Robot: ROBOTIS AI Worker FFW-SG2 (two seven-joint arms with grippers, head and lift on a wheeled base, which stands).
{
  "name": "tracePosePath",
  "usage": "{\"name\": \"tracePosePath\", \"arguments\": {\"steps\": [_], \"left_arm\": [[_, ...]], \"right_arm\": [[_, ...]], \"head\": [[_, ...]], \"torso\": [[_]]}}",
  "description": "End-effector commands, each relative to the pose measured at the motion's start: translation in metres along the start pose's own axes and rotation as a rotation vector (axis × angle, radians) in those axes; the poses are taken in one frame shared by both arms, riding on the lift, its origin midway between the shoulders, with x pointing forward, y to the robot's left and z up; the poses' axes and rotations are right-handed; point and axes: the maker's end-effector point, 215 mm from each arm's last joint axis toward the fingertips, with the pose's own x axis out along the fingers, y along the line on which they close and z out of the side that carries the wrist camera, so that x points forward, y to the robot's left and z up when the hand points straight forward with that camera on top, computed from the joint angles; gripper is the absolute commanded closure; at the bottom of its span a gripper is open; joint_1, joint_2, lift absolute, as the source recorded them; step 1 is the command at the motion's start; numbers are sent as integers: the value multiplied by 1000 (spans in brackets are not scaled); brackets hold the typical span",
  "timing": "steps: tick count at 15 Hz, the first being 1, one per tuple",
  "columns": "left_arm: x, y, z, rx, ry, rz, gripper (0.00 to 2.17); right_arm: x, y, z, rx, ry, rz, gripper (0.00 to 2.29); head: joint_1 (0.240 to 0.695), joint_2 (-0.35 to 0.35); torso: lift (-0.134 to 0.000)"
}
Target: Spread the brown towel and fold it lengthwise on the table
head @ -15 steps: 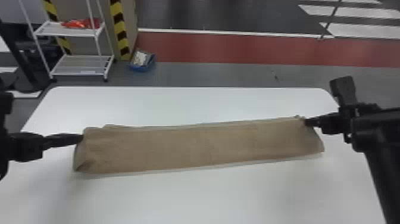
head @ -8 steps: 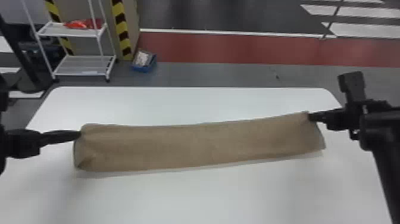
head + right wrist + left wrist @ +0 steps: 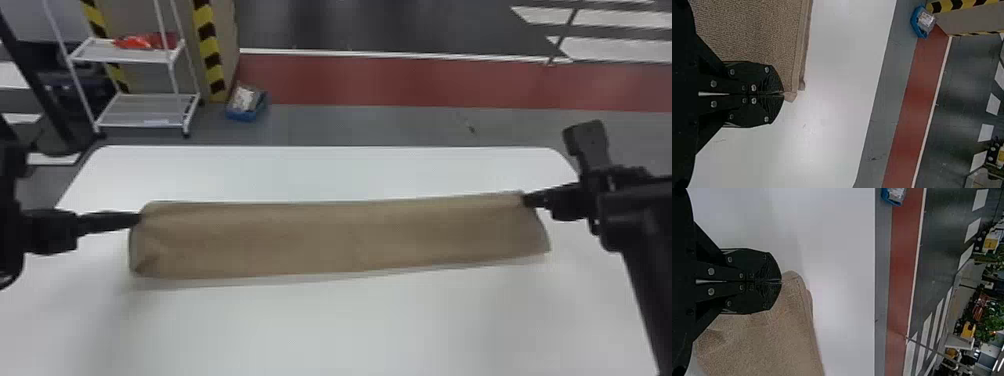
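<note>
We've moved the brown towel (image 3: 330,237) farther at left; our left end effector (image 3: 140,218) and right end effector (image 3: 527,200) grasp its far corners.

Over about 1 second, we saw the left gripper (image 3: 141,217) move toward the far side of the table (image 3: 325,170), while the right gripper (image 3: 525,200) edged outward and slightly farther off. The brown towel (image 3: 340,237) shifted that way too, mostly at its left end, and 1 under-layer edge no longer peeked past its far side there.
</note>
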Motion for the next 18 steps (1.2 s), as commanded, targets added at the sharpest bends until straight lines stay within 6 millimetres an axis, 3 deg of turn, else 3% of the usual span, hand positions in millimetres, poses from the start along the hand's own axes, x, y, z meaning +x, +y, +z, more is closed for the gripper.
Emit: {"name": "tracePosePath", "arguments": {"steps": [1, 6, 9, 11, 12, 13, 14, 15, 18], "left_arm": [[2, 2, 2, 7, -3, 2, 1511], [4, 2, 5, 16, -11, 4, 1511], [7, 1, 6, 20, -12, 6, 1511], [11, -1, 4, 31, -12, 5, 1504], [15, -4, 6, 50, -22, -2, 1386], [16, -6, 6, 59, -26, -4, 890], [17, -6, 6, 66, -29, -5, 367], [18, -7, 5, 63, -30, -7, 70], [16, -3, 5, 56, -40, 3, 36]], "right_arm": [[3, 0, -2, -21, 17, -12, 1305], [8, 3, 4, -54, 7, -29, 1305], [12, 0, -2, -64, 24, -48, 1298], [15, 0, -6, -94, 43, -71, 1119], [18, 3, -7, -93, 47, -71, 890], [20, 3, -6, -92, 49, -78, 387], [20, 3, -7, -95, 52, -86, 107], [21, 4, -7, -96, 54, -87, 63], [19, 3, -11, -74, 55, -84, 70]], "head": [[695, -52], [695, -50], [695, -49], [695, -52], [695, -53], [695, -56], [695, -58], [695, -60], [695, -61]], "torso": [[-124], [-124], [-124], [-124], [-124], [-124], [-124], [-124], [-124]]}}
